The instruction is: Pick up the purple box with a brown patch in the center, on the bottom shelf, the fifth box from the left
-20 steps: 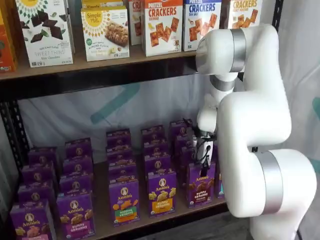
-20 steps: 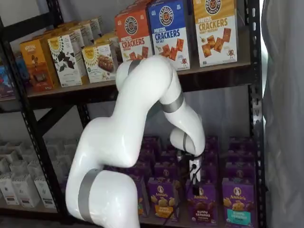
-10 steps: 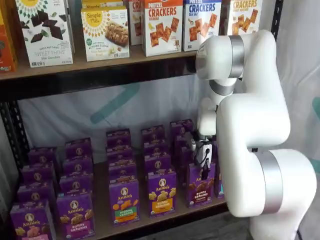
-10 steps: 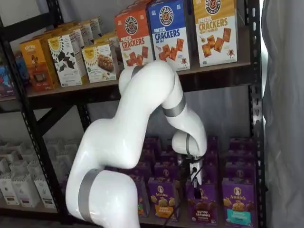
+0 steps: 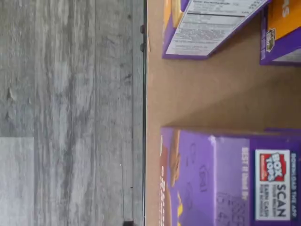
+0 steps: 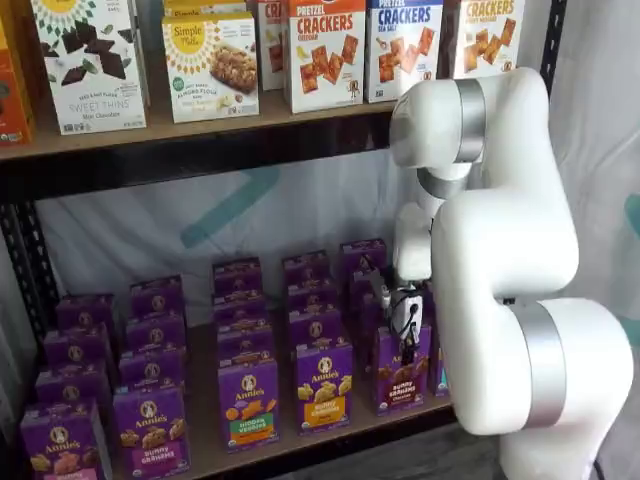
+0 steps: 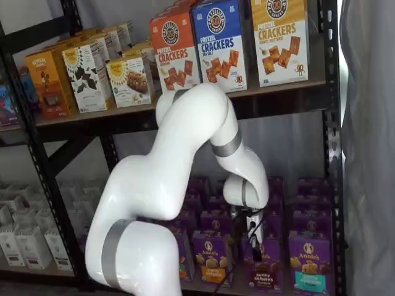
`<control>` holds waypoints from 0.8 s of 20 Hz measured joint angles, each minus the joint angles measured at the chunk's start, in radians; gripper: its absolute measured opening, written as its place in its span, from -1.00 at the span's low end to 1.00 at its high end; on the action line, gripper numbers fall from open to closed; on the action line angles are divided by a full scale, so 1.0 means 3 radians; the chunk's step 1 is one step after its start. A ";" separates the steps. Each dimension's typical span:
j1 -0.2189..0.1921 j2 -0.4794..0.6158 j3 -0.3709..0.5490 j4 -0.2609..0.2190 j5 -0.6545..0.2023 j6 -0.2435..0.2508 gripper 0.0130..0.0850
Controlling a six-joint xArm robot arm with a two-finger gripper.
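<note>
**Purple Annie's cartons, gripper at one**

Purple front faces on the bottom shelf [image 6: 205, 455] read "Annie's" in both shelf views. We read "Bunny Grahams" on the purple box [image 6: 402, 368] with dark brown crackers at its centre, standing at the front of its row; beside it stands an orange-banded carton [image 6: 323, 386]. The gripper [image 6: 406, 340] reaches down past the purple box's top edge and covers part of it. We cannot tell whether its fingers are parted. On the upper shelf, boxes [image 7: 221, 44] read "Crackers". In the wrist view we read "Box Tops" and "Scan" on a carton top [image 5: 244, 176]; its other print is blurred.
</note>
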 joint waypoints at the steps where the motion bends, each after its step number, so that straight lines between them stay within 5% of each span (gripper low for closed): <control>1: 0.0001 0.0004 0.0002 0.0026 -0.0014 -0.0023 0.78; 8: 0.0003 0.0016 0.0008 0.0004 -0.0033 -0.0001 0.33; 16: 0.0013 0.0016 0.0020 -0.0012 -0.0043 0.0024 0.33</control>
